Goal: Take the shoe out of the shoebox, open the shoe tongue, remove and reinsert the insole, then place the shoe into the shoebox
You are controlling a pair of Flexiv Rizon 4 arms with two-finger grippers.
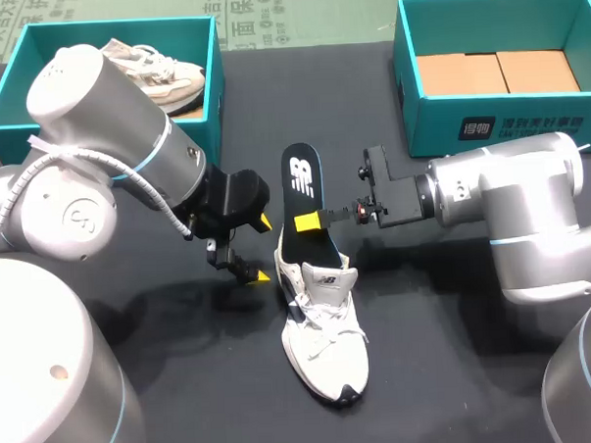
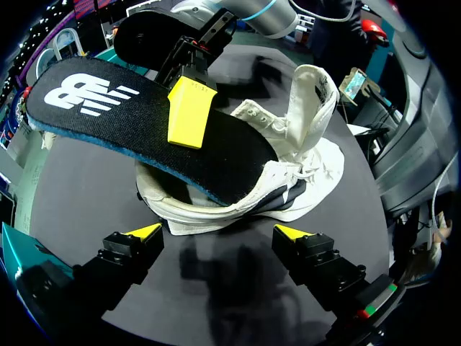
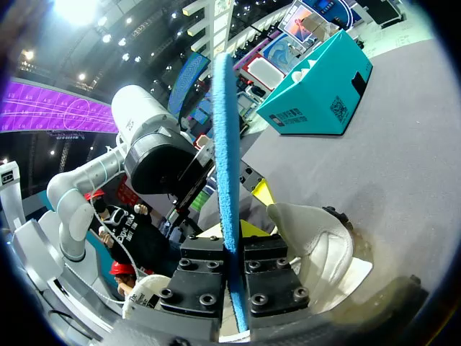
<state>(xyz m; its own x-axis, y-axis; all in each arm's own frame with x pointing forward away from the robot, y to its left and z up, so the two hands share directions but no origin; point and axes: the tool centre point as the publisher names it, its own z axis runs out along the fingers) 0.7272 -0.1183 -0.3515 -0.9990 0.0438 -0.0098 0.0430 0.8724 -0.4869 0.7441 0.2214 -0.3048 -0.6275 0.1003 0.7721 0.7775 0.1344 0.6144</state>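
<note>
The white sneaker (image 1: 325, 338) lies mid-desk, toe toward the near edge. The black insole (image 1: 302, 197) sticks out past its heel, its near end inside the shoe. The right claw (image 1: 310, 222) pinches the insole. The left claw (image 1: 263, 248) hangs open just left of the heel. On the black desk (image 1: 459, 371), teal shoeboxes stand far left (image 1: 6, 107) and far right (image 1: 497, 124).
</note>
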